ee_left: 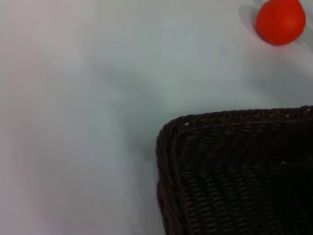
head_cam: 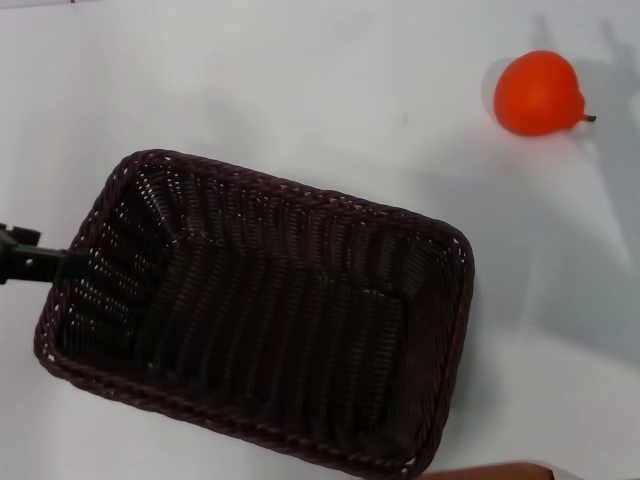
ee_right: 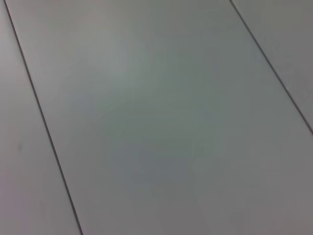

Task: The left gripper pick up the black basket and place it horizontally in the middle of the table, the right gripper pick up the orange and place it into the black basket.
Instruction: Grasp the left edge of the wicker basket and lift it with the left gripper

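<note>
I see the left gripper [head_cam: 60, 265] at the black basket's [head_cam: 270, 320] left rim; whether it grips, I cannot tell. The basket lies skewed on the table [head_cam: 250, 90], the orange [head_cam: 538, 93] well apart, far right.

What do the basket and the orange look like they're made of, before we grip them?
The black basket: woven strands, wicker or plastic rattan, slightly glossy, with a braided rim and open gaps. The orange: very smooth, evenly bright skin with a soft sheen and a dark stem; possibly a plastic replica, I cannot be sure.
</note>
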You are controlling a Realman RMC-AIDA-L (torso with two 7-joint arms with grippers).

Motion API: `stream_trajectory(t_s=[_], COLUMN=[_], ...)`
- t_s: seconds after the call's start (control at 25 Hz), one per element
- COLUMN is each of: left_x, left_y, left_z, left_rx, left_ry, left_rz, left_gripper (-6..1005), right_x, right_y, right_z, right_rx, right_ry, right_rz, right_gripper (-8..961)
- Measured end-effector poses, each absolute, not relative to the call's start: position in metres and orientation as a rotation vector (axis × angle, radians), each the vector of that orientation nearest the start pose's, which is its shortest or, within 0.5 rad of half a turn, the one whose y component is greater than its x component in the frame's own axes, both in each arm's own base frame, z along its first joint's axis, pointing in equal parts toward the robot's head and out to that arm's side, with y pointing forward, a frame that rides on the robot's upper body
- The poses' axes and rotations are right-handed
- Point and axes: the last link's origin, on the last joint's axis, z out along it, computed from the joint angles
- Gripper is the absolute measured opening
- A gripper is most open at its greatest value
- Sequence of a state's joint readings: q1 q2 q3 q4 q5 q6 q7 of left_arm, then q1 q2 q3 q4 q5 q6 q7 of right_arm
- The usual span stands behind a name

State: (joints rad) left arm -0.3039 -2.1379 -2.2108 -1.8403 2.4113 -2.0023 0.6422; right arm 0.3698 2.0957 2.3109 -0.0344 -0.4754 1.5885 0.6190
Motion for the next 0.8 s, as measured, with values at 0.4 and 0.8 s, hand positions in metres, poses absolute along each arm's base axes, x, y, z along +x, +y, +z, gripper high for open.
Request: stream_trajectory(t_s=[0.4,0.8], left_x=[-0.206,-0.211], left_y=[0.277,0.288], left_z=[0.082,0.058], left_rx=[-2.442,-2.424], left_ry=[-1.254,-1.23], left_rz=[0.17,0.32], left_gripper=[622,619], right_x=[0.342,0.342], right_y=[0.28,0.281], right_z=[0.035,0.036], right_rx=[-0.696,-0.706], right_ry=[-1.333,-1.316], right_rz=[-1.416,-1.405], right_gripper=[912,912])
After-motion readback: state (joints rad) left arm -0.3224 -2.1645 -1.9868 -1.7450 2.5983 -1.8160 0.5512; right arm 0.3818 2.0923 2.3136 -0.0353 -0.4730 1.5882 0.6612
